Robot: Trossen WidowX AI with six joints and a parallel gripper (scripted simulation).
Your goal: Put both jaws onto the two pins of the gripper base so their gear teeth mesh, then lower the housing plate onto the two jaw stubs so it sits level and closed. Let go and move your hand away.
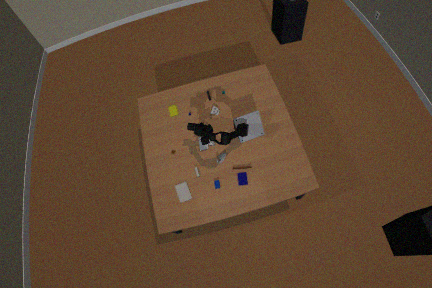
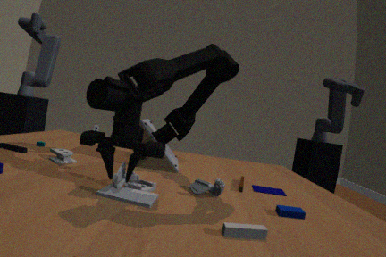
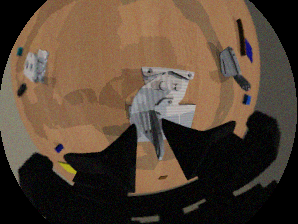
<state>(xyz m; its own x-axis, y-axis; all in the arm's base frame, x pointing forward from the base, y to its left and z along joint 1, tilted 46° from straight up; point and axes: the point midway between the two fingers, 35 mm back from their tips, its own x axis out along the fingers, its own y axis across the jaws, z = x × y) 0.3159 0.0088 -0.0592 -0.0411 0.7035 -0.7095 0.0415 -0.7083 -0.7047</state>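
The grey gripper base (image 1: 203,147) (image 2: 134,197) (image 3: 187,118) lies flat on the table. My gripper (image 2: 120,179) (image 3: 148,124) is shut on a light grey jaw (image 2: 120,174) (image 3: 156,135), held upright low over the base. In the wrist view the jaw's far end reaches the pin area; whether it touches or sits on a pin cannot be told. The second jaw (image 1: 221,157) (image 2: 208,187) (image 3: 231,63) lies on the table, apart from the base. The white housing plate (image 1: 215,110) (image 2: 63,155) (image 3: 36,67) lies on the opposite side of the base.
A blue block (image 1: 217,184) (image 2: 290,211), a white bar (image 2: 245,231), a dark blue pad (image 1: 242,178) (image 2: 269,190) and a brown stick (image 1: 242,167) lie beyond the second jaw. A black bar (image 1: 209,95) and teal block (image 2: 40,144) lie near the housing plate. A yellow pad (image 1: 173,110) is farther off.
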